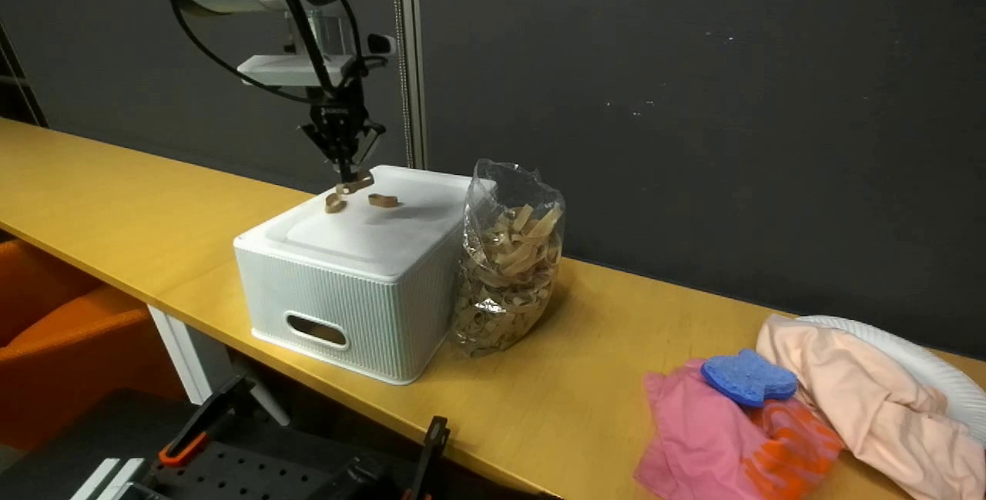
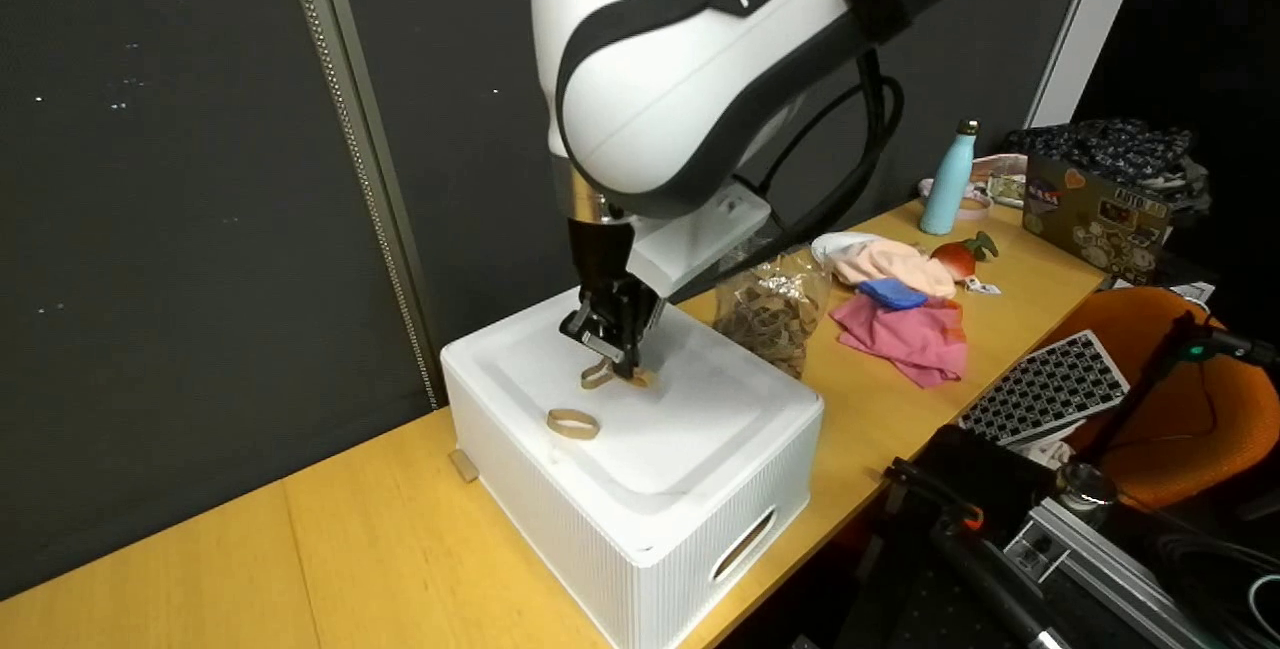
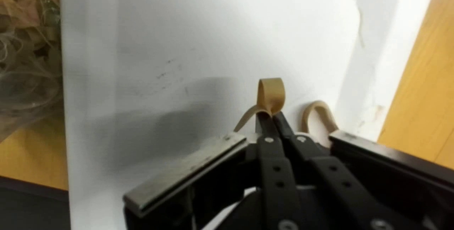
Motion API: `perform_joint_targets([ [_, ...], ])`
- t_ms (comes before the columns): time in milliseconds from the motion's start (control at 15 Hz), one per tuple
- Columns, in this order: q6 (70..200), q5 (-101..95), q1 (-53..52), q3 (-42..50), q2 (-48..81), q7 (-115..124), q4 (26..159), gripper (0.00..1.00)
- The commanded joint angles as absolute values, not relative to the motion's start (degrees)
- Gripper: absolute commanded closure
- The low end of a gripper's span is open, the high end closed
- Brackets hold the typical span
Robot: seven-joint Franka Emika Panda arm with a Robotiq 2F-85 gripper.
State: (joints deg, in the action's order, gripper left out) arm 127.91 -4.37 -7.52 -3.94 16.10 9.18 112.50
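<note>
The jaws are pinching a tan rubber band (image 3: 273, 93) over the white bin (image 1: 308, 284), so one is looking caught, while in an exterior view one loose band (image 1: 336, 206) is lying toward their 7 o'clock and another band (image 1: 383, 200) toward 4.

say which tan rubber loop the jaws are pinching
The tan rubber loop folded at the jaws' tips in the wrist view; both loops on the white ribbed plastic box sit loose.

Near the bench's front edge (image 1: 347, 390), angled oppositely in both exterior views, sharing the white box (image 2: 680, 439); at the wrist, close, seemingly overhead.
</note>
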Motion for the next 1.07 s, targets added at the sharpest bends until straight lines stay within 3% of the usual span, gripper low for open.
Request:
perform_joint_targets([
  [0, 126.0, -4.2, -7.6, -4.1, 19.9, 8.1, 105.7, 0.99],
  [800, 127.4, -3.9, -10.0, -4.9, 24.7, 8.6, 103.9, 0.99],
  [1000, 127.4, -3.8, -10.1, -4.9, 25.2, 8.5, 103.5, 0.76],
])
